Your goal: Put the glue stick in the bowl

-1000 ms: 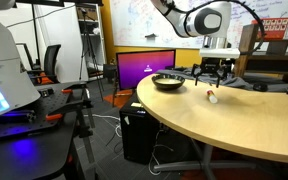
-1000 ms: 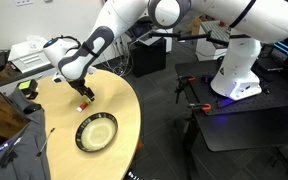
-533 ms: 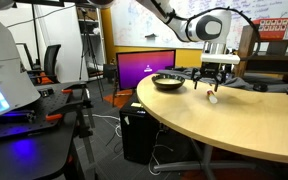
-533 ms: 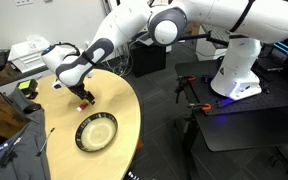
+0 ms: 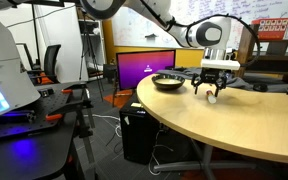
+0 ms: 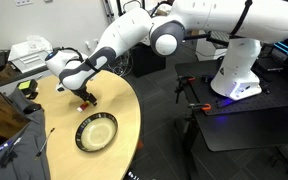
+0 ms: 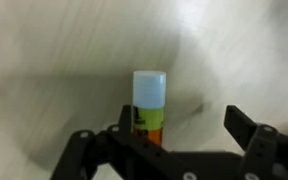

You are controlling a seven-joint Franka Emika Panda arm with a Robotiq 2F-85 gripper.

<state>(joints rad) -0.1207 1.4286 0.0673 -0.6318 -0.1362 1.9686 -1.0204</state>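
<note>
The glue stick (image 7: pixel 149 105) lies on its side on the pale wooden table, with a pale cap and an orange-green label. In the wrist view it sits between my gripper's (image 7: pixel 164 130) open fingers, close to the left finger and far from the right one. In both exterior views the gripper (image 5: pixel 212 90) (image 6: pixel 84 95) is low over the table around the glue stick (image 5: pixel 213 97) (image 6: pixel 84 103). The dark round bowl (image 5: pixel 167 82) (image 6: pixel 95 132) sits empty on the table, a short way from the gripper.
The round wooden table (image 5: pixel 234 125) (image 6: pixel 124 100) has its curved edge near the bowl. A monitor (image 5: pixel 144 68) stands behind the bowl. A black tool (image 6: pixel 29 92) and a grey cloth lie at the table's far side.
My gripper has come down, so its open fingers now sit around the glue stick. The glue stick and bowl have not moved.
</note>
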